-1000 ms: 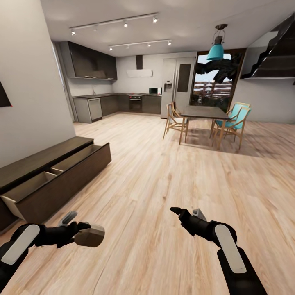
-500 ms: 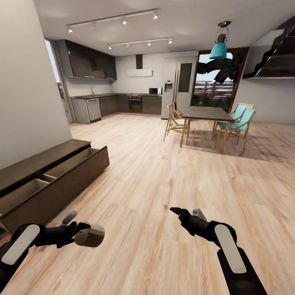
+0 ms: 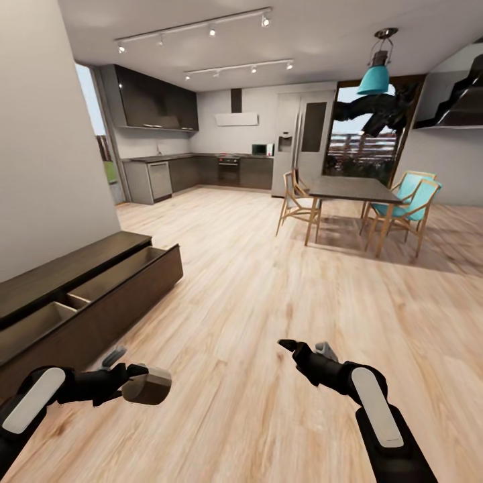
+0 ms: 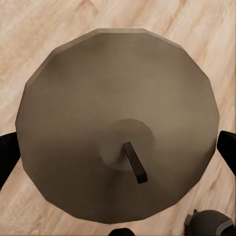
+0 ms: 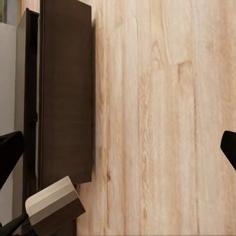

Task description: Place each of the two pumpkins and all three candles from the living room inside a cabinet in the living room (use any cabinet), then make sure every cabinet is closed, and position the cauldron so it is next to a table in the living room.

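Observation:
A stubby grey-beige candle (image 3: 150, 388) hangs low over the wood floor, with my left gripper (image 3: 137, 378) shut on it. In the left wrist view the candle's round top and dark wick (image 4: 135, 162) sit between the two black fingers. The long low dark brown cabinet (image 3: 100, 295) stands along the left wall, left of that gripper, with its drawer pulled out and pale compartments inside. My right gripper (image 3: 305, 347) is open and holds nothing. Its wrist view shows the cabinet (image 5: 66, 98) and the candle (image 5: 53, 206). The pumpkins are out of view.
A dark dining table (image 3: 352, 190) with wooden and teal chairs (image 3: 410, 201) stands at the back right. A dark kitchen run (image 3: 201, 171) lines the far wall. A grey wall (image 3: 47, 147) rises behind the cabinet. Broad wood floor (image 3: 268, 282) lies ahead.
The whole picture has shifted: the dining table now sits further right and the cabinet lower at the left, so the camera moved. Both arms keep their pose, candle still held.

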You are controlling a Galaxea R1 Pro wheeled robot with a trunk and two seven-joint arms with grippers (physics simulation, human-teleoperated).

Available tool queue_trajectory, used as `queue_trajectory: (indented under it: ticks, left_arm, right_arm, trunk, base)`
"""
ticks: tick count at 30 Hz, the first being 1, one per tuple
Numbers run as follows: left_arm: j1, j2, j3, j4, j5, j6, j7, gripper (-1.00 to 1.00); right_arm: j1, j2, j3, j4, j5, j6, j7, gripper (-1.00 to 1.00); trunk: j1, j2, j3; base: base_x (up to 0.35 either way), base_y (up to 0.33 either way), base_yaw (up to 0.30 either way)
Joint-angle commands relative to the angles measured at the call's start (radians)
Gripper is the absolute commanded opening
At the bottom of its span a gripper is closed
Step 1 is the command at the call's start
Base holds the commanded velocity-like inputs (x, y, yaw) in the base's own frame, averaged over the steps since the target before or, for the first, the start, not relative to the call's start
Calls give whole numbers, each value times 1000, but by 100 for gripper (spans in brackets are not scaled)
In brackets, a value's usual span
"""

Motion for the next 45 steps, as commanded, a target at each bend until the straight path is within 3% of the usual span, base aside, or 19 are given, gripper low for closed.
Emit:
queue_trajectory:
  ticks: [1,21,45]
  left_arm:
    - [-1,1,-2,-1,12,1,3,-100]
    - [-1,1,-3,-1,12,1,5,-100]
    - [-1,1,-8,-1,12,0,5,-100]
  right_arm:
    - [-1,1,-2,-1,-11,4,-10,100]
    - [-1,1,-2,0,-10,4,-10,100]
    - [-1,1,-2,0,-10,4,-10,100]
  trunk:
    - [0,0,-1]
    - [0,0,-1]
    - [0,0,15]
  base:
    - [338,0,60]
    - [338,-51,14]
    - [300,-141,229]
